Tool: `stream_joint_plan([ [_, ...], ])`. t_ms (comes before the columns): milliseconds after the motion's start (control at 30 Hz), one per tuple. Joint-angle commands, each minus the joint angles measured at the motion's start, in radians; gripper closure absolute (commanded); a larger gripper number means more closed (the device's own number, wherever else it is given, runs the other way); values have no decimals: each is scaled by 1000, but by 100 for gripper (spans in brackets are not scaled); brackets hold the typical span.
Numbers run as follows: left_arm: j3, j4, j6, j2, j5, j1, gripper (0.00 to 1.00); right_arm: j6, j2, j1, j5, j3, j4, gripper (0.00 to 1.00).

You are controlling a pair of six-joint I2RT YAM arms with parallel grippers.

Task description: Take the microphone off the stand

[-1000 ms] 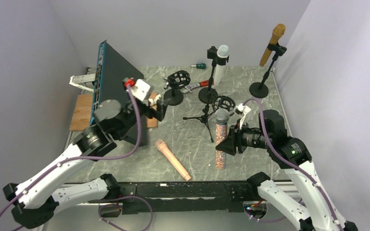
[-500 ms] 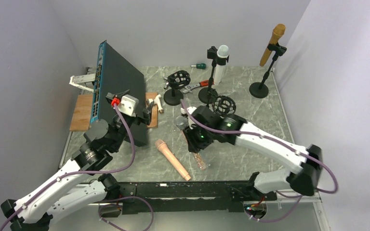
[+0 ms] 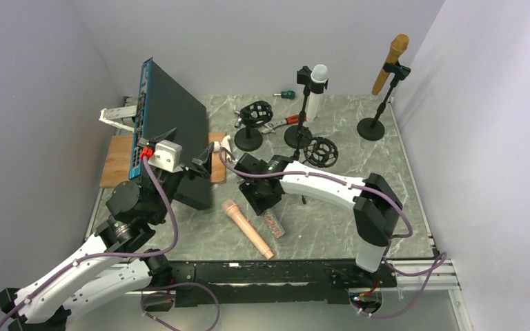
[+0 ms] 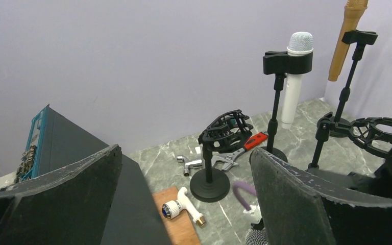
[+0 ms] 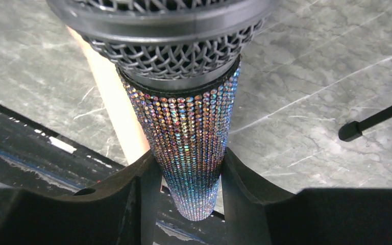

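Microphone [image 5: 189, 127], rhinestone-covered with a grey mesh head, is pinched by its tapering handle between the fingers of the right gripper [image 3: 262, 196]. Its handle points toward the near edge of the counter [image 3: 331, 234]. It is apart from the empty stand [image 3: 319, 153] and just beside a pink microphone [image 3: 248, 229] lying flat. The left gripper [image 4: 186, 153] hangs spread wide, holding nothing, toward the left edge.

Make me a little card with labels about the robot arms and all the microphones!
Right gripper: shut on the sparkly microphone
Left gripper: open, holding nothing
Pink microphone: lying on the table
White microphone: clipped upright in the middle stand
Tan microphone: clipped in the corner stand
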Motion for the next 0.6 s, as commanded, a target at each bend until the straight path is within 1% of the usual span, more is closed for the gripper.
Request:
stream_joint_plan([
  [0,0,41,28,-5,-28,-16,1,5,69,7,3,48,-23,94],
  [167,-8,55,46,-6,-38,-19,1,-17,116,9,-13,40,-7,94],
  [267,-7,51,45,-2,-39,-19,1,-34,132,9,-26,34,5,92],
  [567,-17,65,54,0,-40,-21,1,-66,210,8,-9,51,13,80],
])
